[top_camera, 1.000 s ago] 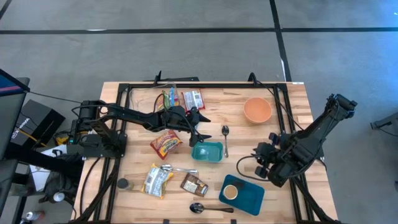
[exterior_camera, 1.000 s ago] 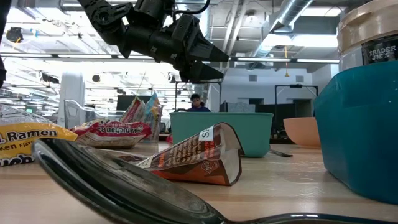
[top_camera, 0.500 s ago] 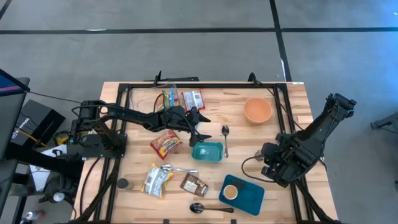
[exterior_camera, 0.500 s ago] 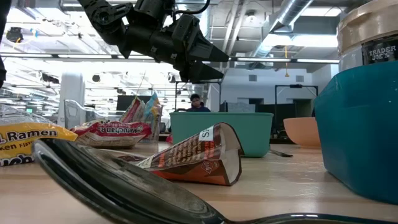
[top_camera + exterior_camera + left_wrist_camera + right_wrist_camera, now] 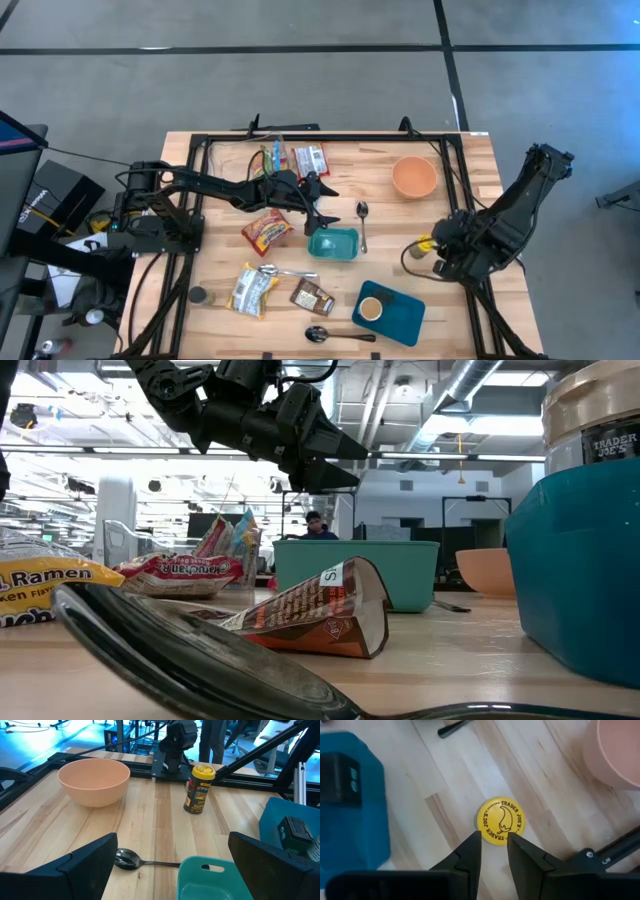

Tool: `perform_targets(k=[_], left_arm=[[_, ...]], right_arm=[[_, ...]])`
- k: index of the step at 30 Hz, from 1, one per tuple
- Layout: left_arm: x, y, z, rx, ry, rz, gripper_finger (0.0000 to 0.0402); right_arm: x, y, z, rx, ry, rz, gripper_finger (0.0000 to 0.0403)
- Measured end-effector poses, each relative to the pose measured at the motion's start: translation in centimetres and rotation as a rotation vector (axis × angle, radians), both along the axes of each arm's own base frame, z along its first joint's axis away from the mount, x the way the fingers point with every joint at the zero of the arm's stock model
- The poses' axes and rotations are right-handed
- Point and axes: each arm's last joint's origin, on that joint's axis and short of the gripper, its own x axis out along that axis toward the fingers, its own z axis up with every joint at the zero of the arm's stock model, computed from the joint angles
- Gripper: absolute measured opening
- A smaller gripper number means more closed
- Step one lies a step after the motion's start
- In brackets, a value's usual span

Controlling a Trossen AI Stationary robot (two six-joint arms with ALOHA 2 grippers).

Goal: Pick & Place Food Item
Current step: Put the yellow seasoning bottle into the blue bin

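Jar [image 5: 500,821] with the yellow lid stands upright on the table [image 5: 470,170] near the orange bowl [image 5: 414,176], right gripper [image 5: 494,845] above it with fingers narrowed on nothing, so spread them before descending and centre on the lid; left gripper [image 5: 318,208], fingers spread, waits over the teal container [image 5: 333,243].

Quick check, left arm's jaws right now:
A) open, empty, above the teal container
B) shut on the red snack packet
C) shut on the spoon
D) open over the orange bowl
A: the left gripper shows its jaws spread wide with nothing between them, poised over the near edge of the teal container; the orange bowl sits well beyond it.
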Motion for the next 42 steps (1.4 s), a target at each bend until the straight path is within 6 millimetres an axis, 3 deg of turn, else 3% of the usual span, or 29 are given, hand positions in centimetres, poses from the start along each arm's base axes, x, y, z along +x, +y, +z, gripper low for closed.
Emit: perform_targets(k=[7,20,24,34,42], left_arm=[[0.0,0.0,0.0,0.000,0.000,0.000,0.0374],[0.0,0.0,0.0,0.000,0.000,0.000,0.0374],[0.0,0.0,0.0,0.000,0.000,0.000,0.0374],[0.0,0.0,0.0,0.000,0.000,0.000,0.0374],[0.0,0.0,0.1,0.001,-0.006,0.000,0.0374]], right_arm=[[-1.0,-1.5,1.2,0.098,-0.043,-0.033,0.0087],[-0.9,-1.9,1.3,0.110,-0.031,-0.033,0.0092],[-0.7,-2.1,1.2,0.115,-0.021,-0.052,0.0125],[0.6,-3.2,1.0,0.102,0.001,-0.153,0.0265],[2.1,-4.2,0.5,0.088,0.067,-0.177,0.0286]])
